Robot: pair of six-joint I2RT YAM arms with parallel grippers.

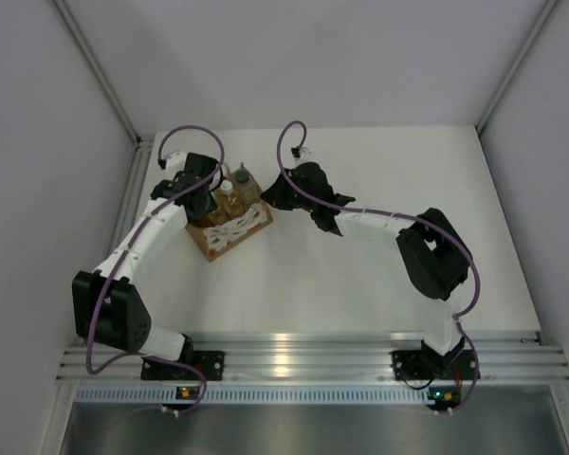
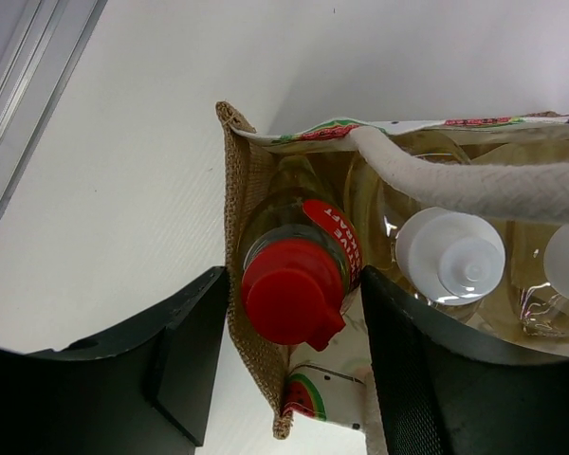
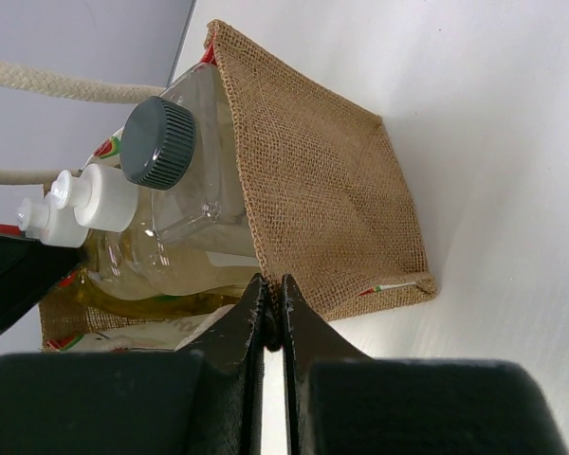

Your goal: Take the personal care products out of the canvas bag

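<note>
Straddling the red-capped yellow bottle [image 2: 313, 232], the left hand [image 2: 294, 284] gapes wide, one finger outside the canvas bag [image 2: 235, 218] wall, one inside. The right hand [image 3: 273, 296] is closed narrow, apparently pinching the bag's rim to steady it on the tabletop [image 1: 360, 284]. The bottle stands in the bag, so the first extraction looks in hand. Next, the left hand should clear the wall, close on the cap and lift straight up.
</note>
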